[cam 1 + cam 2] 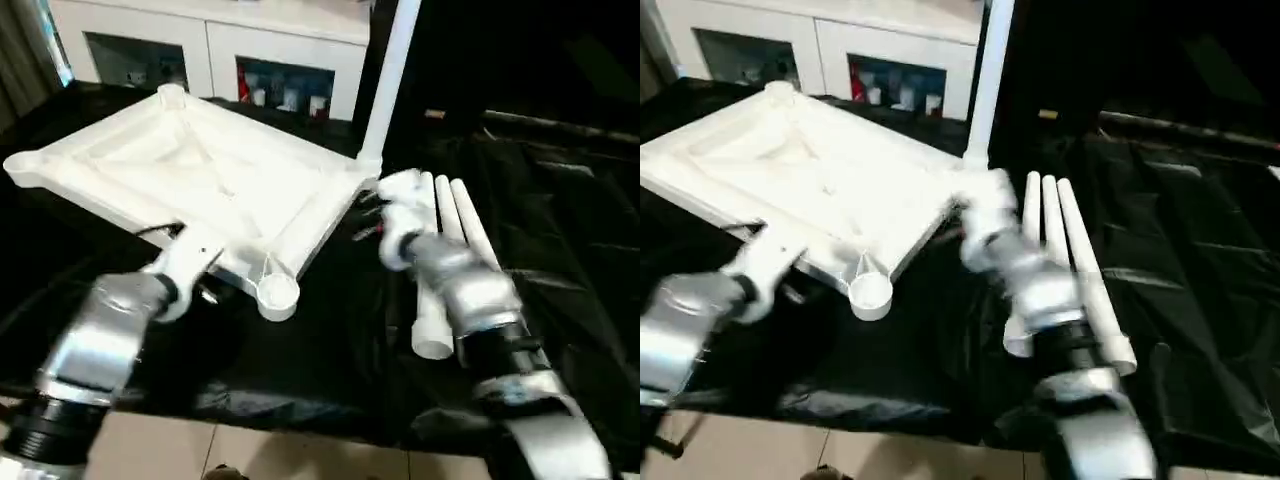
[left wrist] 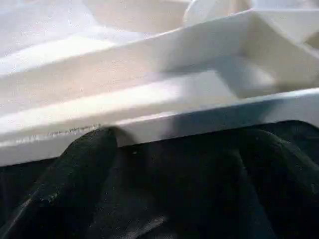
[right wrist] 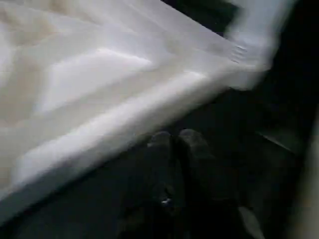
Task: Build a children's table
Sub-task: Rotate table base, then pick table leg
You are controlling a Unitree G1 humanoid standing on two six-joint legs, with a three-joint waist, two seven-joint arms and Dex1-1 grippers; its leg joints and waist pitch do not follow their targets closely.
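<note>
The white table top (image 1: 190, 180) lies underside up on the black tabletop (image 1: 560, 230), one leg (image 1: 390, 75) upright in its 3 o'clock corner, three legs (image 1: 450, 250) lying just beyond. The left gripper (image 2: 164, 149), spread wide, meets the 6 o'clock rim. The right gripper (image 3: 175, 144), fingers together, holds nothing.

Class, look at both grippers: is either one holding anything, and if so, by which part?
Nothing is held. The left gripper is open at the near edge of the tabletop; the right gripper is shut and empty beside the loose legs.
</note>
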